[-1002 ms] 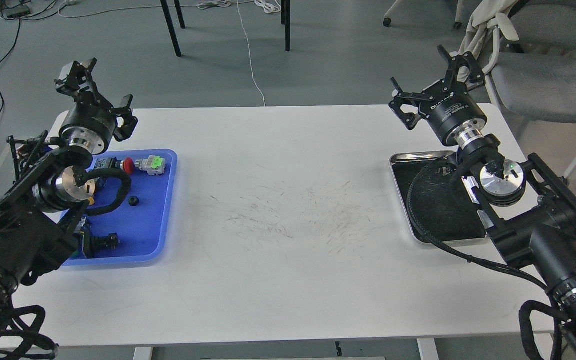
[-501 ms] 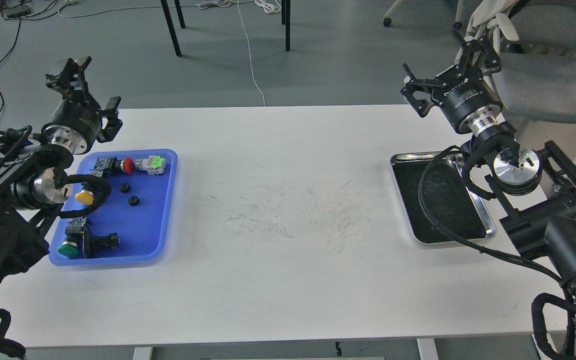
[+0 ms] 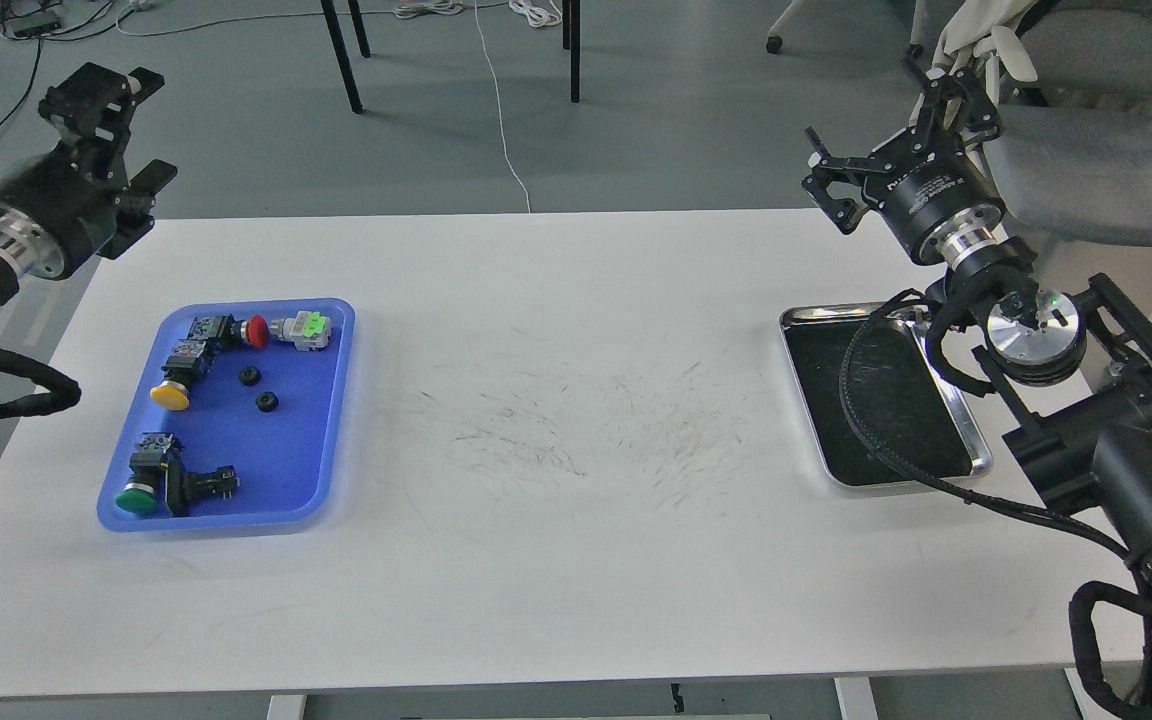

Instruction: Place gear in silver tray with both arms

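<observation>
Two small black gears [image 3: 250, 375] [image 3: 266, 402] lie in the middle of the blue tray [image 3: 331, 440] at the table's left. The silver tray [image 3: 816, 313], with a dark scratched bottom, sits at the right and holds nothing; my right arm's cable crosses over it. My left gripper [image 3: 124, 132] is open and empty, raised beyond the table's far left corner, well away from the gears. My right gripper [image 3: 886, 135] is open and empty, raised above the table's far edge behind the silver tray.
The blue tray also holds push-button switches with a red [image 3: 256, 331], a yellow [image 3: 169, 396] and a green cap [image 3: 137, 498], and a green connector part [image 3: 311, 325]. Chairs [image 3: 1086, 150] stand behind the table's right end.
My left arm has swung left and back off the blue tray, uncovering its contents. My right arm shifted slightly right and up, then held still.
</observation>
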You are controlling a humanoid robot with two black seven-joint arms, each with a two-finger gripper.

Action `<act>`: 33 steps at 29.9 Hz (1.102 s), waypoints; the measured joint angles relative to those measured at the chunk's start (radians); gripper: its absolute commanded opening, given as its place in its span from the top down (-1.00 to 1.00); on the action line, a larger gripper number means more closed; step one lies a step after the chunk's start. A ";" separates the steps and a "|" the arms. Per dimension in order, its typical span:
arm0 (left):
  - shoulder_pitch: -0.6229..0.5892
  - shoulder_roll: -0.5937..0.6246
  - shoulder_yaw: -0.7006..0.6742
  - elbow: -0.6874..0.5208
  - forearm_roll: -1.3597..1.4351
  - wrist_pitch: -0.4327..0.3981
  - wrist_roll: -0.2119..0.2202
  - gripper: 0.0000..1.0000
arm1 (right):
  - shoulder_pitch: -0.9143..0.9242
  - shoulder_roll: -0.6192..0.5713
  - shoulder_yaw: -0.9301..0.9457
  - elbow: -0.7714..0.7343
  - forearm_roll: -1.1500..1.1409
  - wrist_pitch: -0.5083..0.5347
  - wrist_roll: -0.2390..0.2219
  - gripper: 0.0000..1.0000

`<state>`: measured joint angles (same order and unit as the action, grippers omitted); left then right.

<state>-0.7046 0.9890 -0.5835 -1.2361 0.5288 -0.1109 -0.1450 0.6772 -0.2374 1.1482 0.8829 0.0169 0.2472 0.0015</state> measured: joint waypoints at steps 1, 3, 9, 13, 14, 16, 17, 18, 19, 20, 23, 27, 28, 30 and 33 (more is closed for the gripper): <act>0.000 0.050 0.021 -0.040 0.001 -0.004 0.001 -0.96 | 0.001 -0.001 -0.002 -0.001 0.000 0.000 0.000 -1.00; 0.000 0.136 0.046 -0.102 0.003 -0.019 0.003 -0.96 | 0.005 -0.001 -0.008 -0.001 0.000 -0.003 0.000 -1.00; -0.005 0.344 0.058 -0.164 0.138 -0.186 0.007 -0.96 | 0.020 -0.001 -0.016 0.000 -0.003 -0.040 -0.003 -1.00; -0.018 0.437 0.049 -0.177 0.322 -0.239 0.010 -0.96 | 0.017 -0.006 -0.016 0.001 -0.002 -0.047 -0.003 -1.00; -0.024 0.454 0.046 -0.192 0.354 -0.241 0.014 -0.96 | 0.016 -0.010 -0.016 0.001 -0.001 -0.047 -0.003 -1.00; -0.054 0.479 0.043 -0.238 0.426 -0.243 0.027 -0.96 | 0.013 -0.019 -0.016 0.001 -0.001 -0.047 -0.003 -1.00; -0.070 0.483 0.043 -0.254 0.466 -0.245 0.034 -0.96 | 0.012 -0.022 -0.016 0.001 -0.001 -0.046 -0.003 -1.00; -0.081 0.483 0.045 -0.262 0.502 -0.245 0.038 -0.96 | 0.012 -0.023 -0.017 0.001 -0.001 -0.046 -0.002 -1.00; -0.088 0.479 0.048 -0.268 0.546 -0.245 0.041 -0.96 | 0.011 -0.024 -0.017 0.001 -0.001 -0.045 -0.002 -1.00; -0.091 0.471 0.053 -0.271 0.588 -0.245 0.042 -0.96 | 0.010 -0.025 -0.017 0.000 -0.002 -0.045 -0.002 -1.00; -0.091 0.437 0.087 -0.274 0.677 -0.247 0.045 -0.96 | 0.001 -0.026 -0.018 -0.001 -0.004 -0.043 -0.001 -1.00; -0.090 0.389 0.174 -0.275 0.786 -0.228 0.046 -0.96 | -0.019 -0.034 -0.019 -0.001 -0.007 -0.043 -0.001 -1.00; -0.089 0.374 0.200 -0.275 0.823 -0.216 0.047 -0.96 | -0.022 -0.036 -0.019 -0.001 -0.007 -0.043 -0.001 -1.00; -0.089 0.347 0.254 -0.271 0.888 -0.182 0.047 -0.96 | -0.029 -0.038 -0.019 -0.001 -0.008 -0.043 -0.001 -1.00; -0.088 0.301 0.327 -0.263 0.954 -0.115 0.049 -0.96 | -0.044 -0.040 -0.016 -0.001 -0.008 -0.044 -0.001 -1.00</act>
<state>-0.7930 1.2901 -0.2569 -1.4992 1.4830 -0.2258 -0.0959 0.6332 -0.2773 1.1320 0.8822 0.0092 0.2028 0.0003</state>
